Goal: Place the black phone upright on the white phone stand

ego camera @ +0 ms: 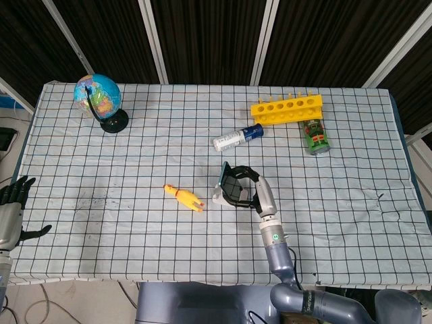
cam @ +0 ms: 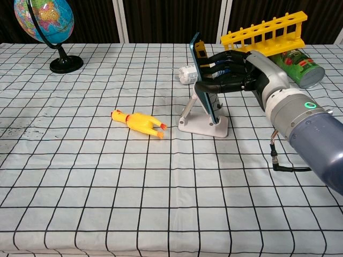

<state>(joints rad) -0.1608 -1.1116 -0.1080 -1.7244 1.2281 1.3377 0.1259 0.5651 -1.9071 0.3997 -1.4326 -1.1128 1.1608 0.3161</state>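
The black phone stands on edge, tilted back against the white phone stand in the middle of the table. My right hand grips the phone from the right, fingers wrapped around its sides. The head view shows the same: phone over the stand, held by the right hand. Whether the phone's lower edge rests in the stand's lip is hidden. My left hand hangs off the table's left edge, fingers apart and holding nothing.
A yellow rubber chicken lies just left of the stand. Behind it are a white bottle, a yellow tube rack and a green can. A globe stands far back left.
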